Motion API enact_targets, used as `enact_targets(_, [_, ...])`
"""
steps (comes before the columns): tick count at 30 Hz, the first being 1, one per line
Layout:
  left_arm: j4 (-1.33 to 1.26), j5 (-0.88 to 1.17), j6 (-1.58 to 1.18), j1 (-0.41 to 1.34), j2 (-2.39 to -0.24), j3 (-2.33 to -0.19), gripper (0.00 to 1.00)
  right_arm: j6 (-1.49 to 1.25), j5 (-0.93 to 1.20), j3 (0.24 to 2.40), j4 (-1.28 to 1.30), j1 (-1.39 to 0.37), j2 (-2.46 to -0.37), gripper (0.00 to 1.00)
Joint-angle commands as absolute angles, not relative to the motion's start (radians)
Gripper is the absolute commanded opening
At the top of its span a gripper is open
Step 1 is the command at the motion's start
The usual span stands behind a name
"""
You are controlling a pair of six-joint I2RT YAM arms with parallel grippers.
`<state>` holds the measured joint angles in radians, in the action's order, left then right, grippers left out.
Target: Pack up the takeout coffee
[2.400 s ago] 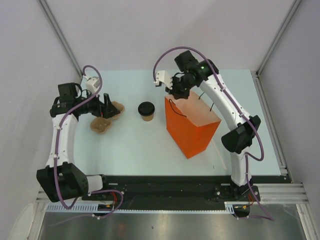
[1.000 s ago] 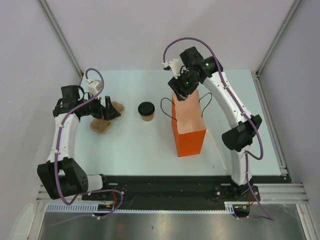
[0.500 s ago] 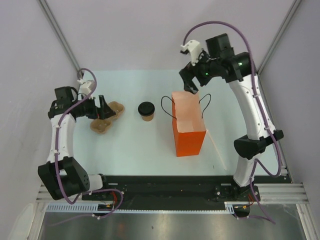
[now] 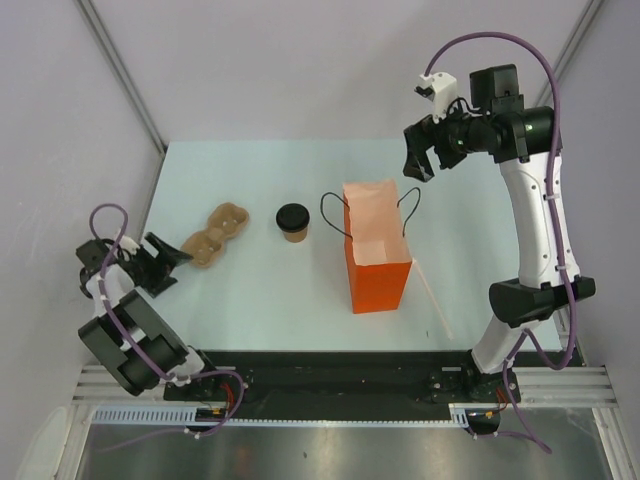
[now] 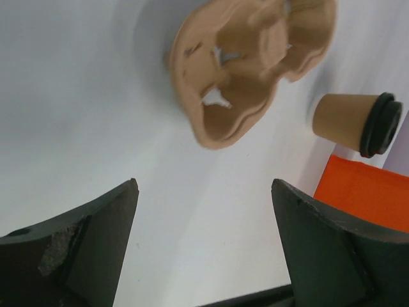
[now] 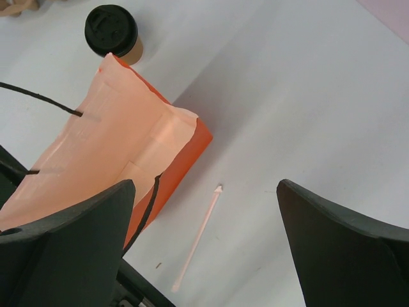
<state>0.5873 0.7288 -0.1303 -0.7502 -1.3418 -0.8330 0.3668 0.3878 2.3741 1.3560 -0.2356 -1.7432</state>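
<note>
1. Takeout coffee [image 4: 293,222] stands upright on the desk [image 4: 250,300], about midway between the left and right edges and somewhat nearer the far edge than the near one. Its black lid [image 6: 111,27] sits on the tan paper cup.
2. It is outside the orange bag [image 4: 377,262], a little to that bag's left and apart from it, and neither gripper touches it.
3. The orange bag stands upright near the middle of the desk with its mouth open upward, showing a paler orange inside. Black cord handles [image 4: 335,212] loop out from its left and right sides.
4. A moulded pulp cup carrier [image 4: 214,234] lies flat to the left of the cup, apart from it, toward the left edge.
5. A thin pale straw [image 4: 434,296] lies on the desk to the right of the bag, running toward the near edge.
6. The left gripper [image 4: 166,266] sits low at the left edge, close to the near-left corner, pointing across the desk toward the carrier. Its fingers are spread wide with nothing between them, and its wrist view shows bare desk in the gap.
7. The right gripper [image 4: 421,168] is raised high over the far-right part of the desk, beyond the bag. Its jaws are likewise wide apart and hold nothing, and its wrist view looks down past them on the bag, the straw and the cup.
</note>
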Motion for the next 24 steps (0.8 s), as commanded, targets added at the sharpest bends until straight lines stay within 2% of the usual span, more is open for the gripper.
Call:
enact_targets(1, [0.365, 0.638, -0.369, -0.755, -1.226, -0.675, 0.87, 0.354, 0.425, 2.368, 1.385, -0.238, -1.704, 1.00])
enact_targets(6, [0.227, 0.591, -0.425, -0.753, -1.206, -0.574, 0.74, 0.359, 0.431, 2.341, 1.387, -0.238, -1.707, 1.00])
enact_targets(11, [0.109, 0.610, -0.477, -0.742, -1.345, -0.571, 0.63, 0.364, 0.430, 2.335, 1.391, -0.242, -1.712, 0.99])
enact_targets(19, [-0.058, 0.666, -0.546, -0.683, -1.463, -0.586, 0.55, 0.371, 0.417, 2.299, 1.396, -0.255, -1.710, 1.00])
enact_targets(24, [-0.071, 0.664, -0.555, -0.663, -1.477, -0.588, 0.51, 0.374, 0.403, 2.292, 1.394, -0.270, -1.710, 1.00])
